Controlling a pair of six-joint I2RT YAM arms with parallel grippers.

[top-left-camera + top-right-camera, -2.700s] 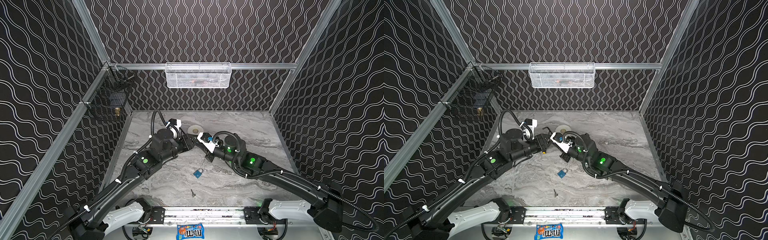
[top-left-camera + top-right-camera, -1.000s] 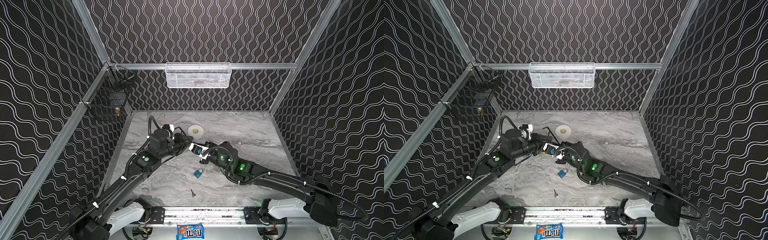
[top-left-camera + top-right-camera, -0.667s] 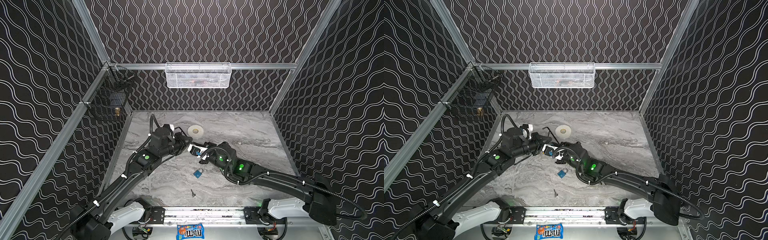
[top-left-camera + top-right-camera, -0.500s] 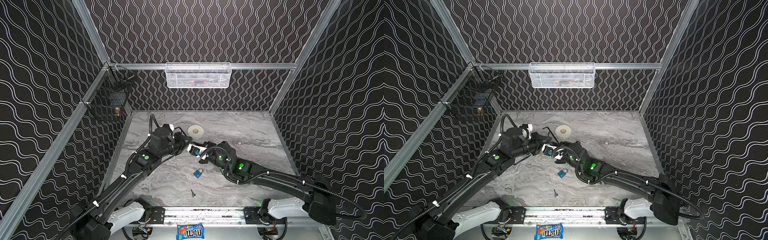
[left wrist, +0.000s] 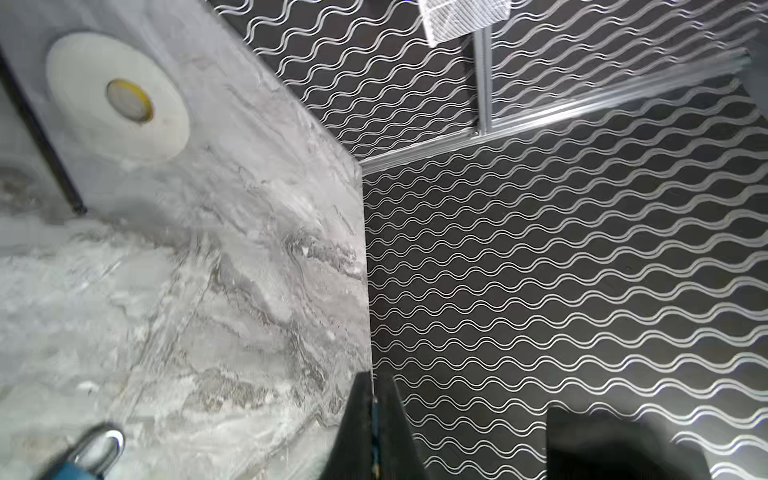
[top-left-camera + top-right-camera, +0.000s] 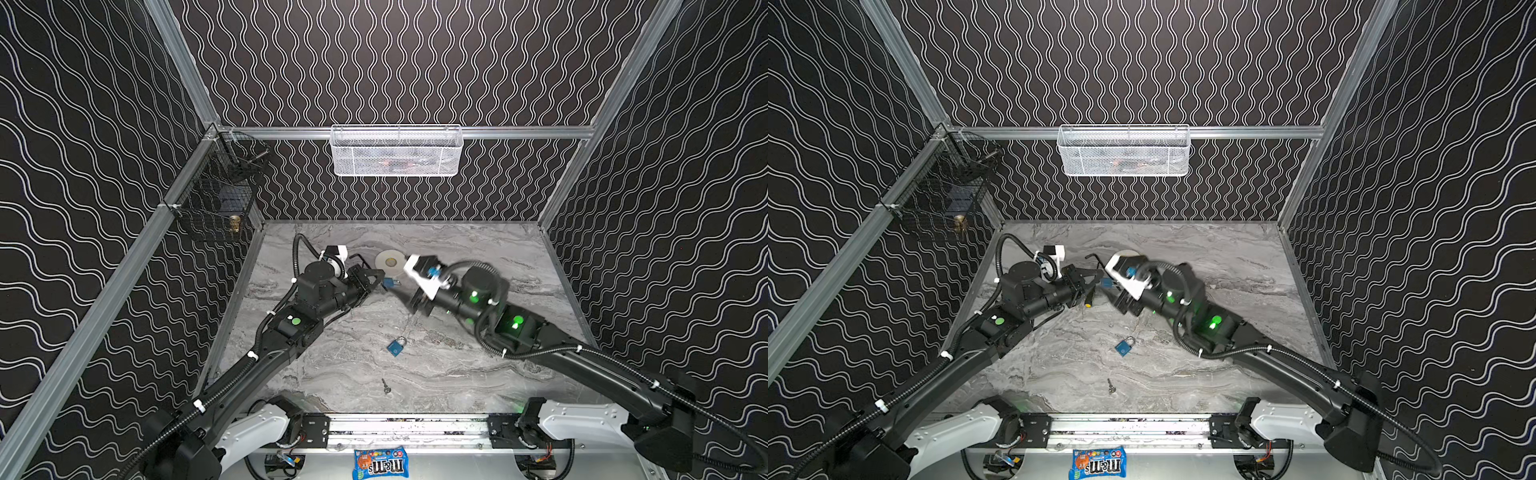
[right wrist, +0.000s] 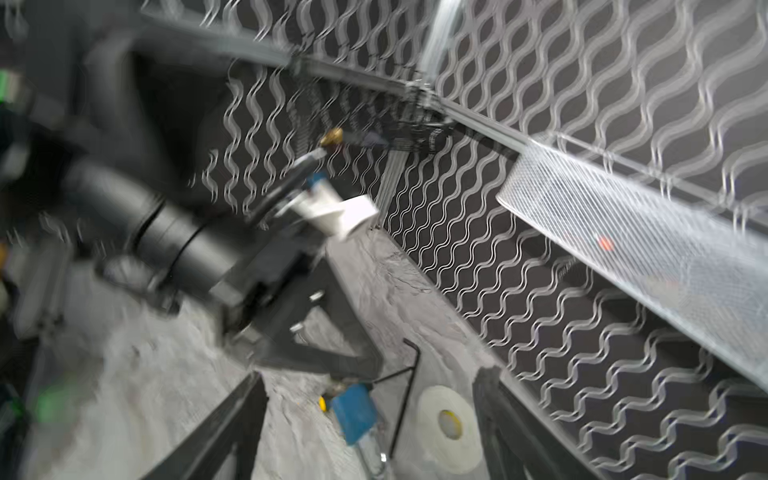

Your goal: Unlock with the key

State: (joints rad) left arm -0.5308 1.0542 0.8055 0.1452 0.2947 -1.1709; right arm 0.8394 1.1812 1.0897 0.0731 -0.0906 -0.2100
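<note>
Key [image 6: 386, 386] lay flat on the gray table [image 6: 457, 374] at 6 o'clock in both top views, well apart from both claws. A loose padlock [image 6: 395, 346], blue, lay between the key and the middle of the table. At 12 o'clock sat a white tape roll [image 6: 390, 262]. Close to it, toward 6 o'clock, the left claw [image 6: 379, 281] and the right claw [image 6: 402, 293] pointed at each other. A second padlock [image 6: 388, 284], blue too, sat right at the left claw's tip. In a top view a small yellow spot [image 6: 1088, 304] showed by the left claw, on its 6 o'clock side.

The left wrist view showed what the top views could not. The left claw's fingers [image 5: 357, 428] were pressed tight together, with only a thin blue line between them. What they pinched I could not tell. The loose padlock [image 5: 89, 451] looked blurry there and was not between the fingers.

The right wrist view was blurry. It showed the right claw's fingers [image 7: 237, 424] spread wide apart, gripping nothing. Past them the second padlock [image 7: 353, 409] was right at the left claw's tip, near a thin black bar [image 7: 409, 374] and the tape roll [image 7: 446, 424].
</note>
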